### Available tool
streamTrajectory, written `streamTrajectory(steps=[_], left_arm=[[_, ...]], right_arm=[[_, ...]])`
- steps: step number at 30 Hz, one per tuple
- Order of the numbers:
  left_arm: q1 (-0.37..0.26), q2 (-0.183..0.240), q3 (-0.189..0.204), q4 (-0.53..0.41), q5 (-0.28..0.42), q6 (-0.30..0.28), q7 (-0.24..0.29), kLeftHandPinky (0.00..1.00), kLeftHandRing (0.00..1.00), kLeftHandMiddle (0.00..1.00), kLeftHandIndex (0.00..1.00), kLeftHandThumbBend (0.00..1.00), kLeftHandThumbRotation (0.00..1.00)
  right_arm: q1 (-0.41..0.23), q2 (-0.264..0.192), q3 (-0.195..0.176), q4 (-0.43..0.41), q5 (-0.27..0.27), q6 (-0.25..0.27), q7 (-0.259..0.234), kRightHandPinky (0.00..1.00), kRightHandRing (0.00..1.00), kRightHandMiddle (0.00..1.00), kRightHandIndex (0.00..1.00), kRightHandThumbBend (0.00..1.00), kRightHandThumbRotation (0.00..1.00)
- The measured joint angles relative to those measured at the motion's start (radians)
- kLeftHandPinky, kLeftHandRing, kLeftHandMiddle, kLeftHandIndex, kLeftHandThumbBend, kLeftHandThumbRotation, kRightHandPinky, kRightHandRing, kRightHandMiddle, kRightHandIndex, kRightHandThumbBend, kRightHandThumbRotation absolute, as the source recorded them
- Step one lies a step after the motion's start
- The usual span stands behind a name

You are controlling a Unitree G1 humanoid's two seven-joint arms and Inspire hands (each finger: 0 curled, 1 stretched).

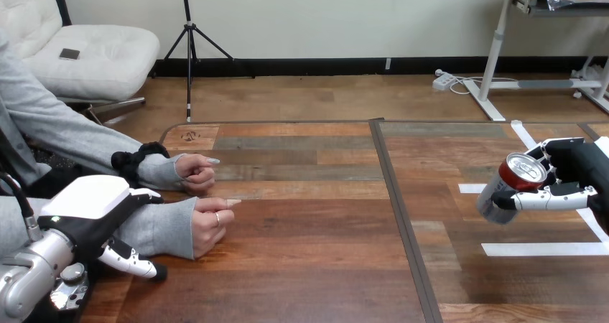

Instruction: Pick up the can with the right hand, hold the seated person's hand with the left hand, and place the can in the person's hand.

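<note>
Can (511, 186) is clamped in curled fingers of right hand (574, 166), held tilted above table (309, 265), right side | person's nearer hand (210, 222), fisted, lies well left of it | left hand (100, 204), fingers relaxed, nothing clasped, is placed beside that wrist.

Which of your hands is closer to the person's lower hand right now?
Left. The left hand sits by the sleeve behind the person's lower hand, at the view's left. The right hand is far across the table, fingers curled round the can.
</note>
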Motion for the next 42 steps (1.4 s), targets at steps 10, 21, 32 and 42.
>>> streamTrajectory(steps=[10,21,32,42], left_arm=[[-0.021,0.0,-0.009,-0.001,0.001,0.008,-0.006,0.71,0.77,0.8,0.8,1.0,0.17],[-0.051,0.0,-0.037,0.001,0.01,0.047,-0.008,0.72,0.77,0.8,0.79,1.0,0.14],[-0.065,0.0,-0.04,0.008,-0.023,0.078,-0.059,0.63,0.75,0.78,0.78,1.0,0.06],[-0.073,0.0,-0.039,0.018,-0.051,0.096,-0.092,0.57,0.7,0.74,0.75,1.0,0.01]], right_arm=[[0.0,0.0,0.0,0.0,0.007,0.0,0.0,0.31,0.33,0.39,0.41,0.84,0.0],[0.0,0.0,-0.001,0.0,0.014,0.0,0.0,0.3,0.32,0.39,0.41,0.83,0.0],[0.0,0.0,-0.002,0.0,0.015,0.0,0.001,0.28,0.32,0.39,0.42,0.83,0.0],[0.0,0.0,-0.002,0.0,0.014,0.0,-0.001,0.25,0.29,0.38,0.41,0.85,0.0]])
